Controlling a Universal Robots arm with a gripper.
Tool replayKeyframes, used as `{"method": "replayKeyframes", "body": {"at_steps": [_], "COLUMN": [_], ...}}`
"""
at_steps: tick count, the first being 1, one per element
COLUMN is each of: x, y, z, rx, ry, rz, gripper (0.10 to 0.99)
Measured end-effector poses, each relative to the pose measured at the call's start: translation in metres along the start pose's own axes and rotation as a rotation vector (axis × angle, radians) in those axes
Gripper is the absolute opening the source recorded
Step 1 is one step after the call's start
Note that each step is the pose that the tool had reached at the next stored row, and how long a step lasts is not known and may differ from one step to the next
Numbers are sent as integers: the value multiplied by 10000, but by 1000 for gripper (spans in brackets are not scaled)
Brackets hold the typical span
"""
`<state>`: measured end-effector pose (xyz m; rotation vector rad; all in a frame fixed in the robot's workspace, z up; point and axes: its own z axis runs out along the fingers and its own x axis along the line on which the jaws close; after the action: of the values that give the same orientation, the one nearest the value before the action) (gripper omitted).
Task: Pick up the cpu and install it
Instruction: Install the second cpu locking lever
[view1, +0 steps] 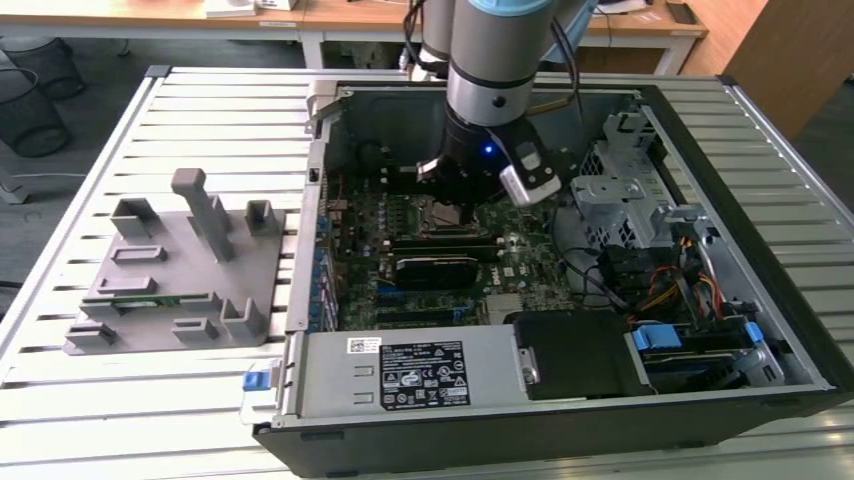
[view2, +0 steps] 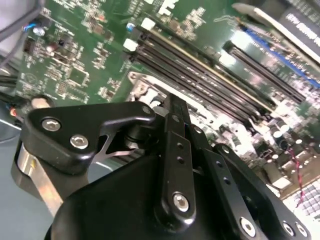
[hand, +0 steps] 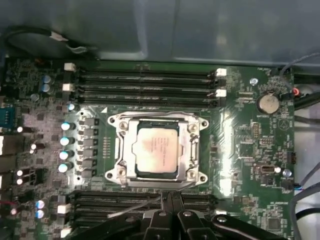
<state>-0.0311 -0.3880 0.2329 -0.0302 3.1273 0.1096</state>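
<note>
The cpu (hand: 157, 151) lies seated in the socket (hand: 158, 150) at the centre of the first wrist view, so installing looks nearly done; the gripper (hand: 170, 200), fingers drawn together and grasping nothing, hangs just beside it; any next move calls for a careful lift.

A slatted white table (view1: 200, 110) stands on grey floor (view1: 40, 200), wooden desks (view1: 347, 15) and wire bins (view1: 27, 100) behind.
</note>
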Motion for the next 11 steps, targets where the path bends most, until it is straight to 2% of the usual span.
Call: {"method": "replayKeyframes", "body": {"at_steps": [7,11], "x": [213,241], "y": [-23,-30], "z": [-4,13], "rx": [0,-1], "ry": [0,1], "rz": [0,-1], "gripper": [106,106]}}
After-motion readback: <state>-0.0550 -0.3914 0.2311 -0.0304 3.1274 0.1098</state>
